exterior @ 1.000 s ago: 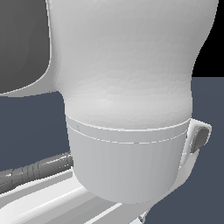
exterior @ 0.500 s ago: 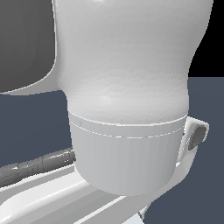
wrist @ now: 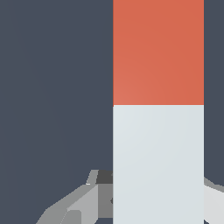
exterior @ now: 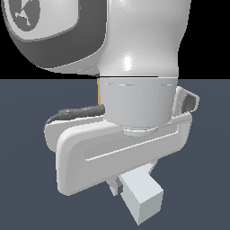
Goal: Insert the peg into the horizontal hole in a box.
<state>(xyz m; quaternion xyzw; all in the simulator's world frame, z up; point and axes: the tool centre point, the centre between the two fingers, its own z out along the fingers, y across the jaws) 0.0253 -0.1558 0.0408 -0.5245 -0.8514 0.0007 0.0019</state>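
Observation:
In the wrist view the peg (wrist: 158, 109) runs straight away from the hand, its pale grey-white half nearest and its red-orange half beyond. My gripper (wrist: 158, 199) is shut on the pale half, with a grey finger (wrist: 83, 203) against one side and the other finger at the opposite side. In the exterior view the peg's pale end (exterior: 143, 198) sticks out under the gripper (exterior: 130, 186), above the dark floor. A thin tan-orange strip (exterior: 98, 92) shows behind the arm; I cannot tell whether it is the box. The hole is out of view.
The arm's white wrist link (exterior: 134, 72) and the white hand body (exterior: 117, 150) fill most of the exterior view and hide what lies behind. A dark blue-grey floor (exterior: 27, 179) surrounds them.
The arm has risen in the exterior view. The hand body now shows whole, and the peg's pale end has come into sight beneath it.

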